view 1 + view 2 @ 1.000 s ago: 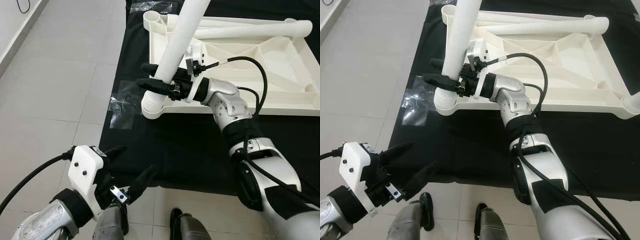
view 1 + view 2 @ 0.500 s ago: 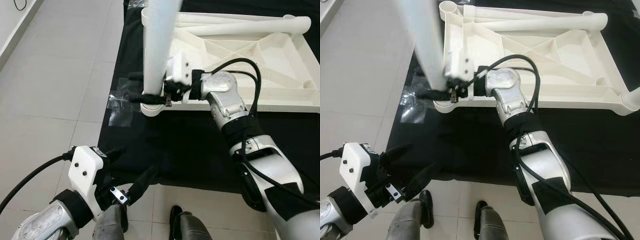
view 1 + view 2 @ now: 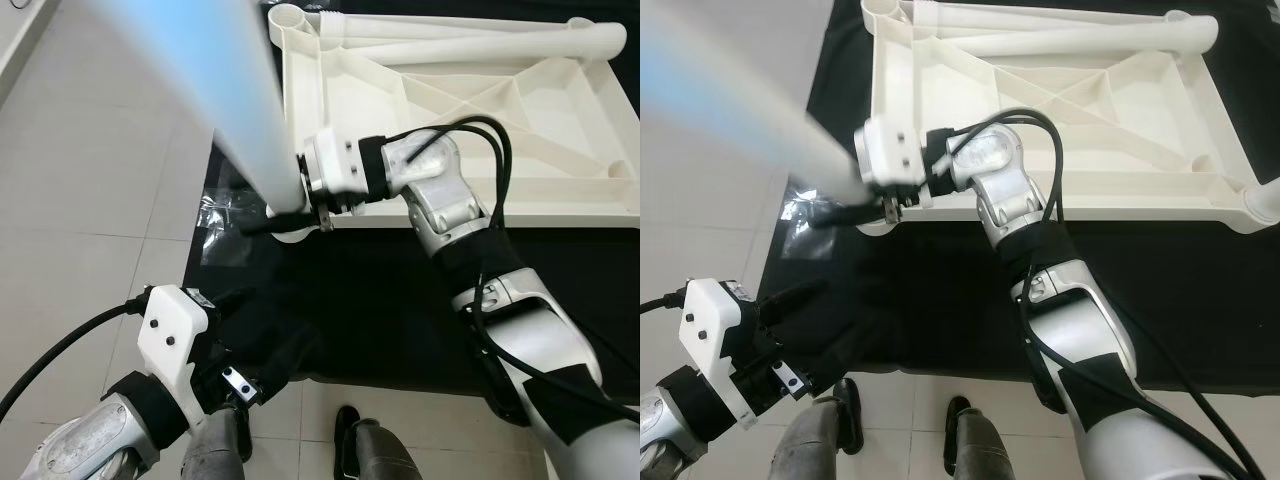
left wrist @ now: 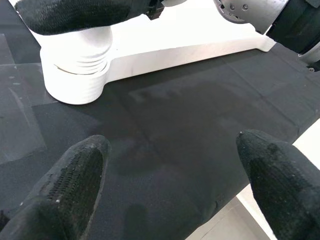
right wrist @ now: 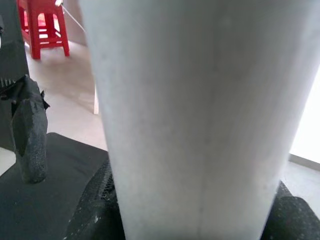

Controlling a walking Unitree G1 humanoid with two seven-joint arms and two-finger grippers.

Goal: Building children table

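Two grippers are showing, and the right gripper is doing the work: its black fingers are clamping a white leg near its lower end, right at the corner socket of the tabletop. The leg is standing in that ribbed socket and rising toward the camera, leaning to the robot's left, its upper part a big blur. The tabletop is lying upside down on a black cloth, ribs up, with a second leg lying along its far edge. A piece of clear plastic is lying flat at the cloth's left edge, just beside the socket.

The left gripper is hanging low near the cloth's near edge, jaws spread wide and gripping nothing, its fingers pointing toward the socket. In the right wrist view the leg is sitting squarely between the fingertips, and a red stool is standing on the floor behind.
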